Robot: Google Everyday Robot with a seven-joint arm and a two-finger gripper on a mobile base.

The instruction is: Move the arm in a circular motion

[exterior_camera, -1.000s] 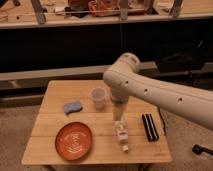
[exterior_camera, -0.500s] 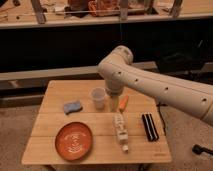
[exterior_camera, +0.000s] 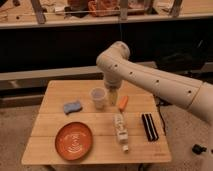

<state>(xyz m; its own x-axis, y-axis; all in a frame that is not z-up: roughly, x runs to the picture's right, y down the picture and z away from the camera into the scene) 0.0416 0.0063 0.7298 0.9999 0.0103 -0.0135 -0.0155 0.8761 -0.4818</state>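
The cream-white arm [exterior_camera: 150,77] of thick rounded segments with small dark dots comes in from the right and bends at an elbow above the back of the wooden table [exterior_camera: 55,120]. It turns down to the gripper [exterior_camera: 112,97], a narrow yellowish tip. The gripper hangs well above the table between a clear plastic cup [exterior_camera: 98,98] and an orange oblong item [exterior_camera: 123,103]. It holds nothing that I can see.
A blue sponge [exterior_camera: 73,106] lies left of the cup. An orange plate [exterior_camera: 74,141] sits front left. A white bottle [exterior_camera: 120,131] lies on its side in the middle front, with a black oblong item [exterior_camera: 149,126] to its right. Dark shelving stands behind the table.
The arm has swung left and toward the back of the table. Its tip went from above the white bottle to beside the cup, uncovering the orange item.
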